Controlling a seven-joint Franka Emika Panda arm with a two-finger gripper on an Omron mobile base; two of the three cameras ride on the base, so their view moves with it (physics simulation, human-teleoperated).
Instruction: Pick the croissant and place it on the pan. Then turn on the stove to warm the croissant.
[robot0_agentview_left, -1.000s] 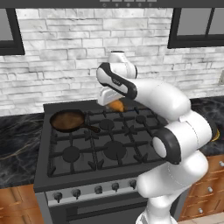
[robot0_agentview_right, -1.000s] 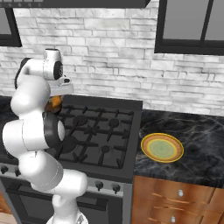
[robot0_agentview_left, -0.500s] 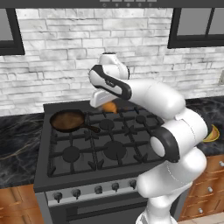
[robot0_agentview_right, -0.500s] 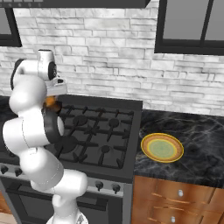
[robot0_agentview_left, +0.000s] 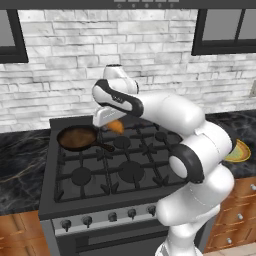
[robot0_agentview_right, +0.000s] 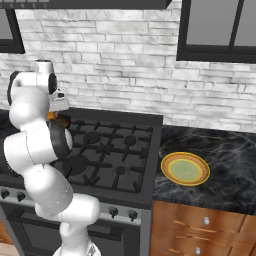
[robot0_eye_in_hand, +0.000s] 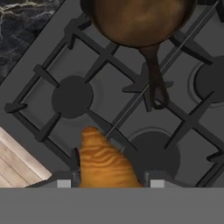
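Croissant (robot0_eye_in_hand: 104, 164): held between the closed gripper's fingers at the bottom centre of the hand view; in the left base view it is seen as an orange lump left of centre, clear of the grates.
Gripper (robot0_agentview_left: 111, 125): clamped on the croissant, jaws nearly closed around it; in the right base view it is seen at the left edge, largely masked by the arm.
Pan (robot0_agentview_left: 77, 137): set on a burner in the left part of the left base view, its inside bare, its handle pointed toward the frame's centre; in the hand view it lies at the top, above the croissant.
Why carried high: the croissant is judged to be kept above the grates so that the pan rim can be cleared before release.
Stove (robot0_agentview_left: 87, 200): the knobs are seen in a row along the lower front; no flame is seen at any burner.
Plate (robot0_agentview_right: 185, 169): a yellow dish on the counter at the right of the right base view, well apart from the pan.
Arm pose: the arm is bent over the stove from the lower right of the left base view, the wrist turned downward just beside the pan.
Step in hand: carrying toward the pan is judged to be under way; placing and the knob are not yet done.
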